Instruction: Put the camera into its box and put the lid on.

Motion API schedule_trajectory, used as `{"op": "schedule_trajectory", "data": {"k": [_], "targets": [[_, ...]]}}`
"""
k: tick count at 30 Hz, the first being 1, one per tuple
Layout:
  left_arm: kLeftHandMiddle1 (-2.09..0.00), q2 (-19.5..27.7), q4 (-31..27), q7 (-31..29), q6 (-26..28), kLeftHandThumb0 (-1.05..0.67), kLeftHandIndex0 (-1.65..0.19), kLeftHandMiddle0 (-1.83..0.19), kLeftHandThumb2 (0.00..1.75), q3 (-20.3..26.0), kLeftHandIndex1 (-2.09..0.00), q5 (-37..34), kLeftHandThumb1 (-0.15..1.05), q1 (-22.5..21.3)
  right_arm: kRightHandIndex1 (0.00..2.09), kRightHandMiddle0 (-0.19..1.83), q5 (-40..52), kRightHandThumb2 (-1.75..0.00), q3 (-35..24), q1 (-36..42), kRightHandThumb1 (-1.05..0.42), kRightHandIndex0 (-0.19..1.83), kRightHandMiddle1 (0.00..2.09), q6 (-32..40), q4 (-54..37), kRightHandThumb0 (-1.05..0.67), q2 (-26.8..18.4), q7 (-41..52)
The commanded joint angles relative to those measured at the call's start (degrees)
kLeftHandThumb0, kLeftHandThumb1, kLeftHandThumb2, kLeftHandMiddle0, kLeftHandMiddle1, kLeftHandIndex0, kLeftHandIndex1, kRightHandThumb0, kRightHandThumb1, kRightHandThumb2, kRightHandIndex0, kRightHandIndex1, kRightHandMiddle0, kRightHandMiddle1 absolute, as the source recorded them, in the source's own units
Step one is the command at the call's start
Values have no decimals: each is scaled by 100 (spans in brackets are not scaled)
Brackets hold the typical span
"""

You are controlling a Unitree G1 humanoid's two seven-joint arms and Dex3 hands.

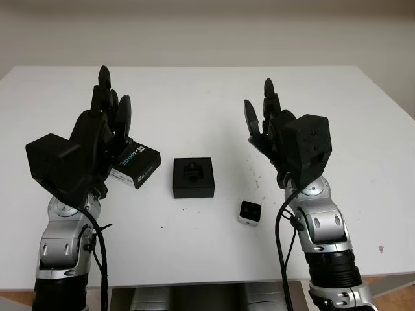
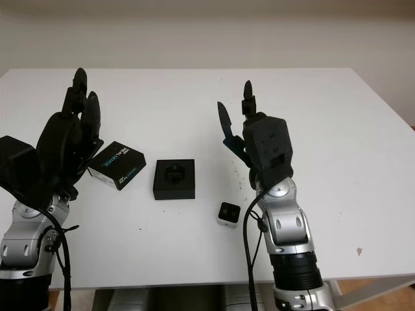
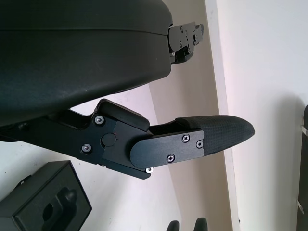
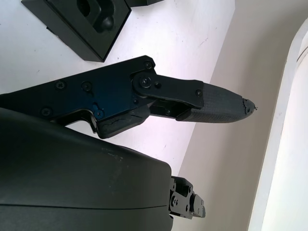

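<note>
Fingers on both my hands point forward, released and holding nothing: left hand [image 1: 107, 123] above the lid [image 1: 135, 165], right hand [image 1: 272, 126] beyond the camera [image 1: 249, 212]. On the white table [image 1: 207, 91] the open box [image 1: 193, 177] sits between them, ready to fill.

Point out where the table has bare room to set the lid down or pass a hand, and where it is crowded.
Bare: the far table beyond both raised open hands, and the near strip before the box. Crowded: the middle row, where the lid lies beside the left hand, then box, then camera near the right hand.
</note>
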Motion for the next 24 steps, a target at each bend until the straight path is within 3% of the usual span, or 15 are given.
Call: {"op": "schedule_trajectory", "data": {"k": [1, 10, 13, 14, 15, 18, 24], "targets": [[0, -35, -34, 10, -89, -83, 19, 19, 61, -15, 0, -2, 105, 13, 0, -19, -14, -59, -22, 0, -105, -19, 0, -62, -68, -85, -11, -18], [0, -73, 73, 42, -153, -84, 19, 19, 59, -22, 0, 21, 105, -20, 0, -19, -69, -58, -12, -10, -105, -19, 0, 57, -88, -84, -111, 26], [0, -118, 40, 89, -145, -86, 19, 19, 57, -10, 0, 8, 105, 14, 1, -16, -232, -53, 80, 100, -105, -18, 2, -5, -394, -84, -403, 259], [0, -127, 31, 112, -160, -85, 19, 19, 57, -7, 0, 23, 105, 31, 2, -14, -343, -45, 115, 166, -105, -16, 4, -6, -584, -83, -540, 329], [0, -140, 24, 116, -182, -84, 19, 19, 58, -4, 0, 15, 105, 47, 7, -6, -444, -28, 133, 254, -104, -6, 7, -40, -777, -84, -671, 399], [0, -165, -6, 100, -202, -83, 19, 19, 59, -9, 0, -20, 105, 92, 13, 6, -782, -10, 213, 524, -100, 7, 11, -130, -1246, -81, -984, 509], [0, -241, -10, 118, -224, -82, 19, 19, 59, -32, 0, -18, 105, 115, 13, 20, -1912, -6, 490, 1428, -97, 16, 12, -229, -2435, -79, -1898, 972]]}}
